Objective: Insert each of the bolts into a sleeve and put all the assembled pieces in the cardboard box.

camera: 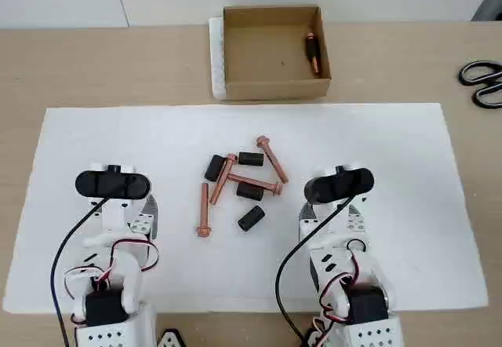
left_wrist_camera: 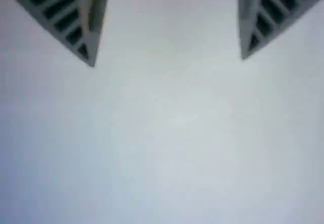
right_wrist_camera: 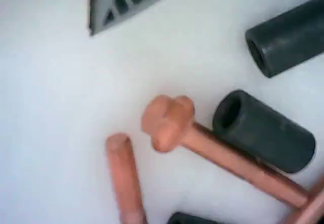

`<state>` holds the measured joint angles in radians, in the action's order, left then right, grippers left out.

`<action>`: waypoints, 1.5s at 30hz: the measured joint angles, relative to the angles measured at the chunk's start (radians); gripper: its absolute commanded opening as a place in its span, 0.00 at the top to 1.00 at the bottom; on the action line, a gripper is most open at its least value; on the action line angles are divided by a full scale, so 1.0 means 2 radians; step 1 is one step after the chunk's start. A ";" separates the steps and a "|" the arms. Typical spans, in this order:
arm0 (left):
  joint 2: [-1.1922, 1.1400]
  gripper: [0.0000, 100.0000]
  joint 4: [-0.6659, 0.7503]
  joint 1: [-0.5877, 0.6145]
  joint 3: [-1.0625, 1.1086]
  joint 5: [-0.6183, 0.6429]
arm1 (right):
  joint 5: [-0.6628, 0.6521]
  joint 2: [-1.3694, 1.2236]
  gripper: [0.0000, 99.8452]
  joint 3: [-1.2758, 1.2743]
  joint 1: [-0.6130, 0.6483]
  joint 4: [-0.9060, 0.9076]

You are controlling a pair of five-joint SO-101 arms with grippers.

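Observation:
Several copper bolts (camera: pixel 203 210) and black sleeves (camera: pixel 251 218) lie loose in the middle of the white mat (camera: pixel 94 143). The cardboard box (camera: pixel 271 89) stands beyond the mat and holds one bolt-in-sleeve piece (camera: pixel 313 52) by its right wall. My left gripper (left_wrist_camera: pixel 167 59) hovers open over bare mat, left of the pile. My right gripper (camera: pixel 310 215) is open, just right of the pile. Its wrist view shows one fingertip (right_wrist_camera: pixel 116 3), a bolt head (right_wrist_camera: pixel 167 122) and two sleeves (right_wrist_camera: pixel 266 133) (right_wrist_camera: pixel 286 36) close below. Nothing is held.
Black-handled scissors (camera: pixel 482 82) lie on the wooden table at the far right. A white pad (camera: pixel 217 56) sticks out from under the box's left side. Bare mat stretches to the left and right of the arms.

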<state>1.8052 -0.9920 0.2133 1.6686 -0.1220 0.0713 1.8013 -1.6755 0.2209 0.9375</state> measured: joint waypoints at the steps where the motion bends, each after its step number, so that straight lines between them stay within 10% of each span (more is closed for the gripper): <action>1: 0.000 0.83 0.000 0.000 0.000 0.000 | 0.000 0.000 0.78 0.000 0.000 0.000; 45: 0.000 0.83 0.000 0.000 0.000 0.000 | 0.000 0.000 0.78 0.000 0.062 0.000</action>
<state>1.8052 -0.9920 0.2133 1.6686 -0.1220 0.0713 1.8013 -1.6755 0.3452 0.9375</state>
